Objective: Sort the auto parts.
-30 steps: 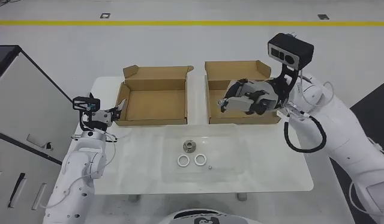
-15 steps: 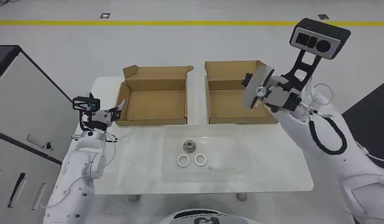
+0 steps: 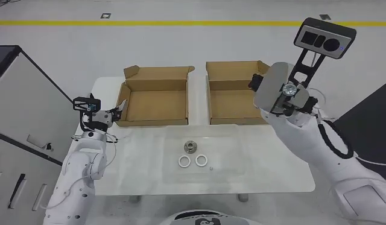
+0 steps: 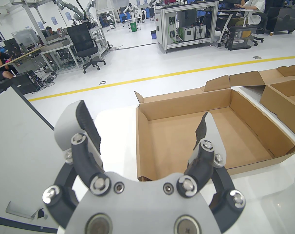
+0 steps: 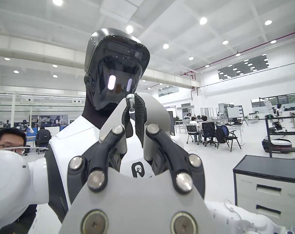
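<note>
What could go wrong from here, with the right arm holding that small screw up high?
1. The right gripper pinches the screw only at its fingertips, raised by the right box's outer wall; a slip could drop it outside the box.
2. The two white rings and the metal hub lie loose in front of the boxes; a low sweep might scatter them.

White arms (image 3: 313,146), black cable (image 3: 335,143), silver end effector (image 4: 143,108), ribbed black pads (image 4: 89,125)
</note>
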